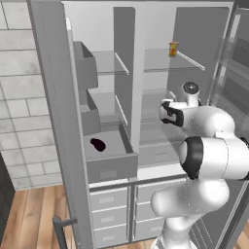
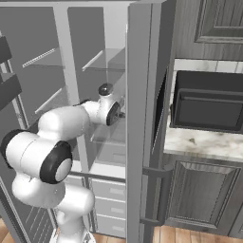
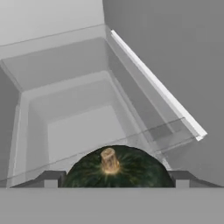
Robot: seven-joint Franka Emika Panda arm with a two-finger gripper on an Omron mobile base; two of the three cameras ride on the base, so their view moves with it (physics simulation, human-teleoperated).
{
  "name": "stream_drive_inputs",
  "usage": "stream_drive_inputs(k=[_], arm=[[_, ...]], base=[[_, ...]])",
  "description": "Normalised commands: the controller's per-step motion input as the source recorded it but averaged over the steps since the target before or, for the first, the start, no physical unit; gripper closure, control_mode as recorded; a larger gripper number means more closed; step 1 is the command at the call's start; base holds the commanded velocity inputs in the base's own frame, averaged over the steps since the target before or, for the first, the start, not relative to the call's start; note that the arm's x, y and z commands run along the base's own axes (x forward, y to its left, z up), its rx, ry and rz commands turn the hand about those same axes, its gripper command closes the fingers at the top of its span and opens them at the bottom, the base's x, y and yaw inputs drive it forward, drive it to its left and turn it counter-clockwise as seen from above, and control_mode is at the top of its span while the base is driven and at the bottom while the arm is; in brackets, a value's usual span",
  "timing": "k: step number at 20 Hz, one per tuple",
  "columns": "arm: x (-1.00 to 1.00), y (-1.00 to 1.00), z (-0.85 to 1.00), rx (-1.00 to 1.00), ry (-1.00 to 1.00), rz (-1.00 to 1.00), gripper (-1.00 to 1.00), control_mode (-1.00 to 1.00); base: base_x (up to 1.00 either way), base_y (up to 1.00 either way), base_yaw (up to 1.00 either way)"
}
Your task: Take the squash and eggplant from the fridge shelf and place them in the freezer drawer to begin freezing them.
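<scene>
Pale brick wall (image 1: 19, 97) at left; wood-plank floor (image 1: 29, 214) below — dark panelled cabinets (image 2: 201, 199) under a marble counter (image 2: 204, 142).

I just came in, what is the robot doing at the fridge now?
The white arm is reaching into the open fridge. In the hand view, the squash, dark green with a tan stem, sits between the two fingers of the hand; whether they already grip it cannot be told. The freezer drawer is pulled out on the left side, and a dark vegetable, apparently the eggplant, already lies inside it. A small yellow-orange item stands on an upper shelf.
</scene>
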Motion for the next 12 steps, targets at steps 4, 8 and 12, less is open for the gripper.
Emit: stream_drive_inputs(k=[4, 8, 12], arm=[[-0.96, 0.48, 0.41, 0.00, -0.05, 0.19, 1.00, -1.00], [-0.99, 0.47, 0.70, 0.00, -0.05, 0.16, 1.00, -1.00], [-0.99, 0.45, 0.89, 0.00, -0.03, 0.15, 1.00, -1.00]], base=[[0.00, 0.00, 0.00], [0.00, 0.00, 0.00], [0.00, 0.00, 0.00]])
